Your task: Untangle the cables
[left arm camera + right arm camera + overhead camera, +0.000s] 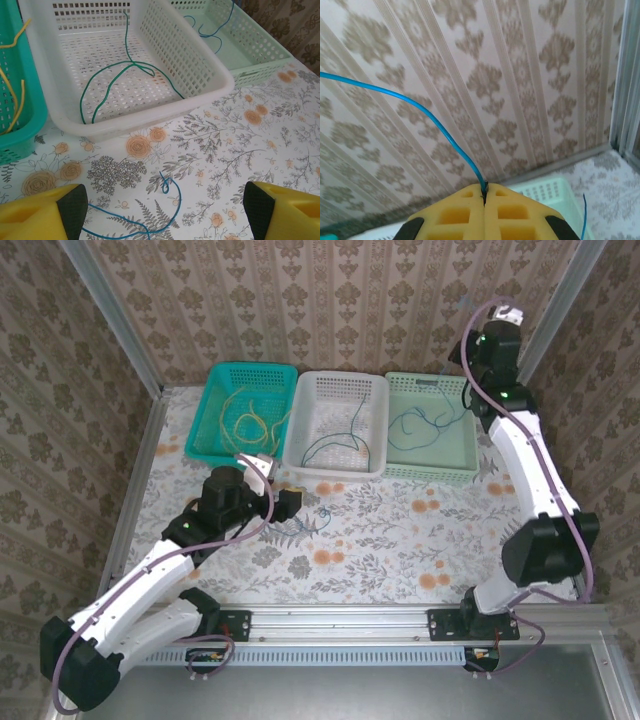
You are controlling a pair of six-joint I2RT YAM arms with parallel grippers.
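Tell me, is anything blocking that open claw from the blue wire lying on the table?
Nothing visible does. The blue cable lies on bare tablecloth just ahead of the open left gripper; the white basket sits beyond it.

The counter [400,540] is covered by a white cloth printed with orange roses and grey ferns. Behind it and on both sides stand walls [350,300] of beige damask wallpaper, edged by slanting aluminium posts [112,310]. A slotted aluminium rail [350,625] runs along its near edge. The light is even and the shadows soft.
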